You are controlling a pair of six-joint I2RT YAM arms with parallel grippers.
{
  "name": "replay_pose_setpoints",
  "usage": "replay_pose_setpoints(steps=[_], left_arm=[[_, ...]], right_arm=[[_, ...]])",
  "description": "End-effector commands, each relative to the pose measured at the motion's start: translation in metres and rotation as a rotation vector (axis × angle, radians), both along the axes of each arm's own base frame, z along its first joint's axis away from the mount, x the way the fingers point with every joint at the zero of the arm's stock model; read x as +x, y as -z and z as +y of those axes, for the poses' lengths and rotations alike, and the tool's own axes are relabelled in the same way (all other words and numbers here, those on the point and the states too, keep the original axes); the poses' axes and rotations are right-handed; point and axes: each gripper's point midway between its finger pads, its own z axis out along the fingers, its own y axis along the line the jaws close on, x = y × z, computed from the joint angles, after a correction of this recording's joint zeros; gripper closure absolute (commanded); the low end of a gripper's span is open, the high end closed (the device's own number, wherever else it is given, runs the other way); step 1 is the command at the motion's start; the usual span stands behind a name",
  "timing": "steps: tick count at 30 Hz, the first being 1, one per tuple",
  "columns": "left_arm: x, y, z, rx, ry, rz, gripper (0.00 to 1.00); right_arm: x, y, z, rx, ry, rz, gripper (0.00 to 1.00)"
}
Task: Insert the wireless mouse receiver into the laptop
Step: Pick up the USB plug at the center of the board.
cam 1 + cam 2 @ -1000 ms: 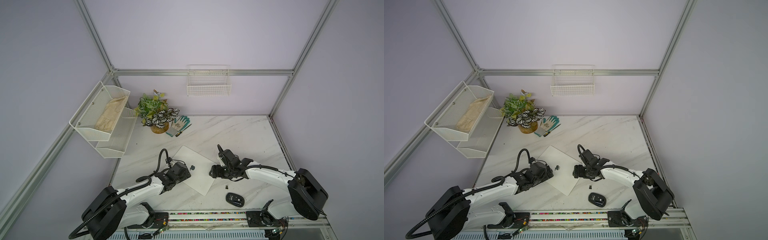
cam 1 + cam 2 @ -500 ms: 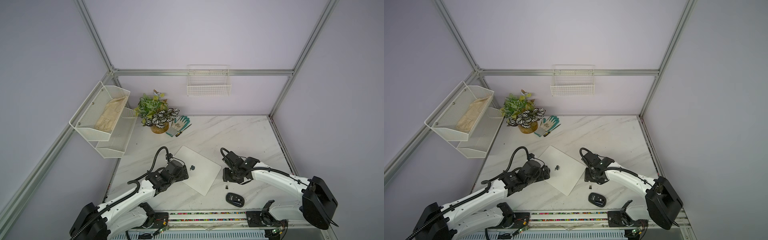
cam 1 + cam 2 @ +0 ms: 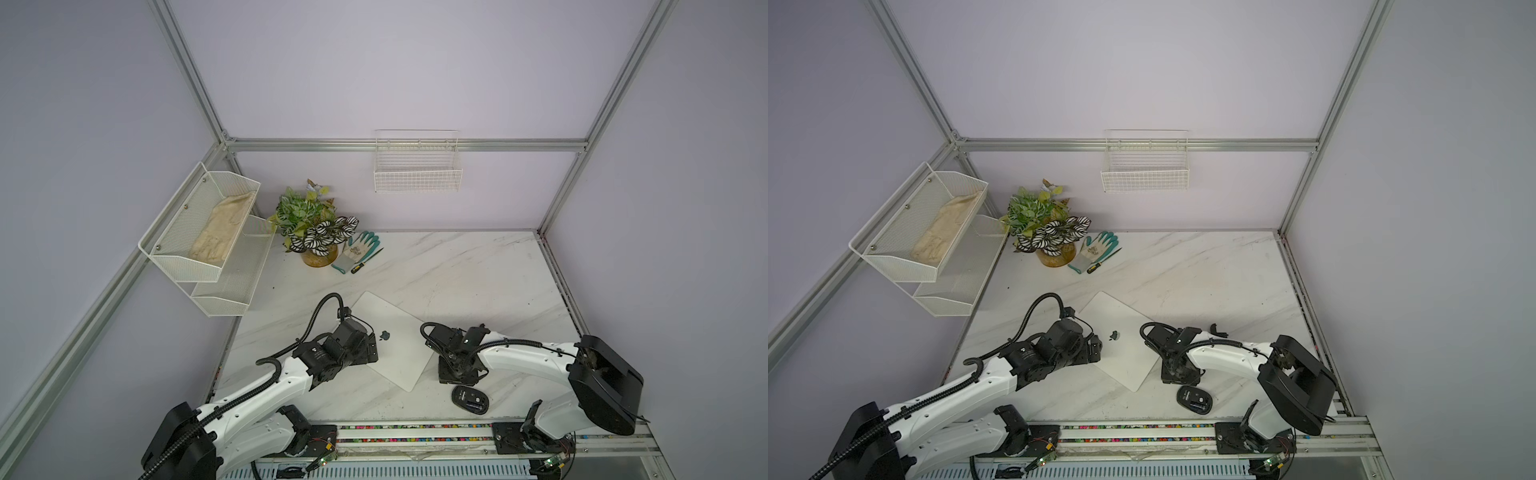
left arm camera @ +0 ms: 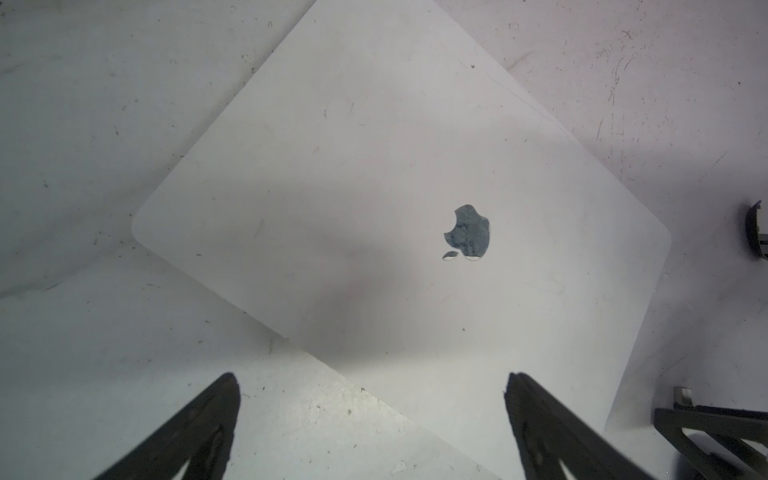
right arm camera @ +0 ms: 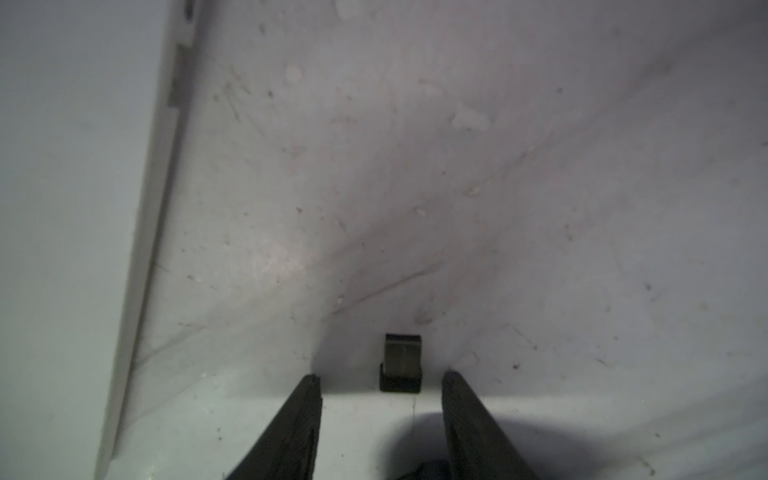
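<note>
Step in hand: pick-up of tiny black USB-stub wireless mouse receiver (image 5: pixel 401 363); insertion not yet begun.
Receiver, place: flat on white marble tabletop (image 3: pixel 457 270), just right of thin silver-white laptop with dark apple logo (image 3: pixel 401 357), far of black oval mouse (image 3: pixel 469 400); metal plug end pointing away from the gripper.
Right gripper (image 5: pixel 381 375): fingers part-open, one each side of receiver, no contact visible.
Left gripper (image 4: pixel 372 376): fingers spread wide, empty, over laptop's left edge.
Next move, judged: squeeze on black cap, lift, plug turned toward dark slots in laptop's side edge (image 5: pixel 178 75); left gripper likely useful as brace on lid.
Right wrist view only: receiver and slots; both hidden under gripper body in both top views.
Left wrist view only: spread of left fingers, most of lid.
Top views only: mouse, both arms together.
</note>
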Motion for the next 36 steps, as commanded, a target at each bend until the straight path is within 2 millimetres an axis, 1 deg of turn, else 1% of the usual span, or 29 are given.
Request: replay_pose_setpoints(steps=[1,4,7,16,32,36], left_arm=[[0.011,-0.022,-0.007,-0.024,0.015,-0.059,0.0],[0.01,-0.022,-0.005,-0.021,0.014,-0.064,0.0],[0.01,-0.022,-0.005,-0.023,0.012,-0.065,0.0],[0.011,-0.021,-0.004,-0.019,0.012,-0.067,0.0],[0.012,-0.024,-0.003,-0.006,0.025,-0.083,0.0],[0.012,-0.025,-0.004,-0.008,0.027,-0.084,0.0]], right_arm=[[0.0,0.007,-0.001,-0.023,0.047,-0.009,0.52],[0.001,0.01,-0.003,-0.037,0.051,-0.015,0.53],[0.003,0.011,-0.004,-0.045,0.061,-0.024,0.59],[0.001,0.018,-0.008,-0.058,0.084,-0.02,0.68],[-0.004,0.019,-0.026,-0.077,0.156,-0.044,0.68],[-0.004,0.019,-0.028,-0.078,0.161,-0.043,0.7]])
